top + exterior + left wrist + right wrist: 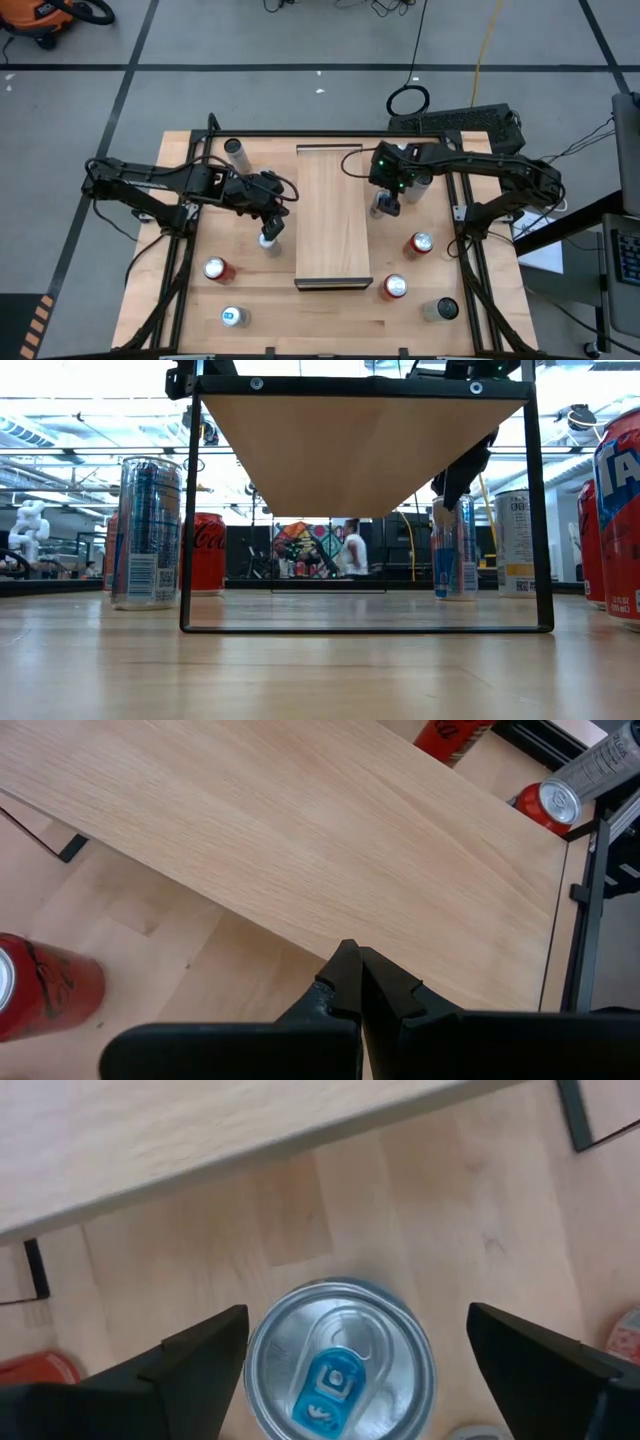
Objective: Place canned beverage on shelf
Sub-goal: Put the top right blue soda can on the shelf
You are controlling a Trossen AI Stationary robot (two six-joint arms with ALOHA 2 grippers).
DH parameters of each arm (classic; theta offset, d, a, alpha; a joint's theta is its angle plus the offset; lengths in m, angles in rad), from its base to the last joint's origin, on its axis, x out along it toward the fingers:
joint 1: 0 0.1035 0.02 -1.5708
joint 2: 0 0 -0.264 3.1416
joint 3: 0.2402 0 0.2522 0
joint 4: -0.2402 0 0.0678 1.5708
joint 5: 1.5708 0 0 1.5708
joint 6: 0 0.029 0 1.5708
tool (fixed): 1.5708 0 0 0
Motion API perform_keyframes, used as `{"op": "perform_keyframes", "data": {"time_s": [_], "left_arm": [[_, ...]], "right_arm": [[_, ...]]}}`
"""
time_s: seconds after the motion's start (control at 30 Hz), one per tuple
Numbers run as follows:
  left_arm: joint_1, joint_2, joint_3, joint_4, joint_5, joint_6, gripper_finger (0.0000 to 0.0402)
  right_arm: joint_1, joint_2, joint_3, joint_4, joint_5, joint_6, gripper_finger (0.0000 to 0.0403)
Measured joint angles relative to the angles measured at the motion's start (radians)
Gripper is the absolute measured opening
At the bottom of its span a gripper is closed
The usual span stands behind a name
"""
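The shelf (330, 215) is a long pale wood panel raised on a black frame in the table's middle; the low view shows its underside (360, 450). A silver can with a blue tab (340, 1370) (384, 207) stands upright on the tabletop just right of the shelf. My right gripper (345, 1345) is open above it, one finger on either side of the can's top, with a clear gap at one side. My left gripper (355, 975) is shut on nothing at the shelf's left edge (272, 228).
More cans stand around the shelf. Left of it are a silver one (237, 150), one under my left gripper (270, 241), a red one (215, 268) and a blue-tabbed one (232, 317). Right of it are two red ones (420, 243) (395, 287) and a dark-topped one (443, 309).
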Motion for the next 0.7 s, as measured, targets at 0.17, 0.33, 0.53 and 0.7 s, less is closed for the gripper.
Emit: {"op": "perform_keyframes", "data": {"time_s": [0.17, 0.33, 0.53, 0.7], "left_arm": [[0.0, 0.0, 0.0, 0.0, 0.0, 0.0, 0.0], [0.0, 0.0, 0.0, 0.0, 0.0, 0.0, 0.0], [0.0, 0.0, 0.0, 0.0, 0.0, 0.0, 0.0], [0.0, 0.0, 0.0, -0.001, -0.018, 0.001, 0.0]], "right_arm": [[0.026, 0.022, 0.0, -0.002, 0.031, 0.001, 0.0352], [0.038, 0.031, 0.0, -0.002, 0.056, 0.026, 0.0352], [0.038, 0.031, 0.0, -0.014, 0.056, 0.054, 0.0332], [0.038, 0.031, 0.0, -0.019, 0.054, 0.058, 0.0281]]}}
